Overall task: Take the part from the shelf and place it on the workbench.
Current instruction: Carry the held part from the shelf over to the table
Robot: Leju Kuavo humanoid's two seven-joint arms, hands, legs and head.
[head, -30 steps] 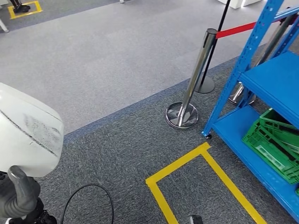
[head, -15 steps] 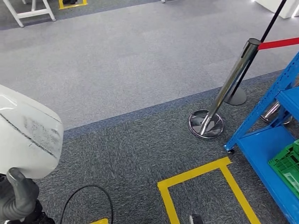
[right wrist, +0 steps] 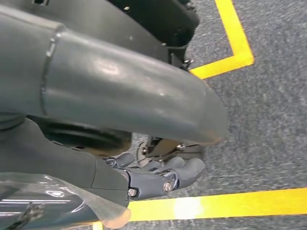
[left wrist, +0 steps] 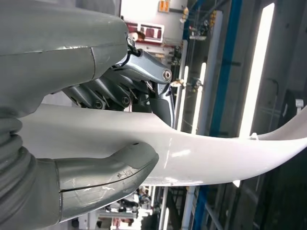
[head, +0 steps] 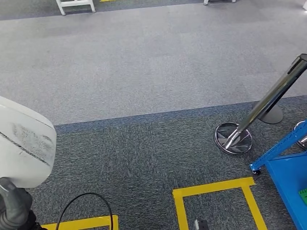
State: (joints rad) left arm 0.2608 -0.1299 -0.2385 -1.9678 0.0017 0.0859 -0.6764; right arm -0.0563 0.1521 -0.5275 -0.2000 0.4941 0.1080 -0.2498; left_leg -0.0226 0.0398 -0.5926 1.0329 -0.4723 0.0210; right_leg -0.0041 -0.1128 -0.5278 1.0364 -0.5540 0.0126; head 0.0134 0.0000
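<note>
The left hand [head: 14, 208], dark grey with a thick thumb, sits at the lower left of the head view and grips a large, smooth white curved plastic part [head: 25, 143], which rises above it along the left edge of the frame. In the left wrist view the same left hand [left wrist: 119, 120] clamps the white part [left wrist: 203, 153] between its grey thumb [left wrist: 108, 170] on one side and darker metal fingers [left wrist: 145, 72] on the other; the part runs across the frame as a long glossy band.

In the right wrist view the right hand [right wrist: 159, 177] hangs over the floor, its dark fingers [right wrist: 184, 171] curled loosely inward with nothing in them.

Outward from the left hand, a thin black cable [head: 87, 203] loops on the dark grey speckled carpet [head: 145, 158] at the bottom of the head view. Just beside it lies a strip of yellow floor tape [head: 81, 223], and further right a yellow taped rectangle outline [head: 213, 188]. At the right edge a polished chrome barrier post [head: 267, 103] leans up from its round base [head: 233, 139]. In the lower right corner is the corner of a blue metal shelf [head: 289, 179], with a sliver of a green plastic crate [head: 303, 195] on it. A lighter grey carpet [head: 145, 62] fills the upper half of the frame.
</note>
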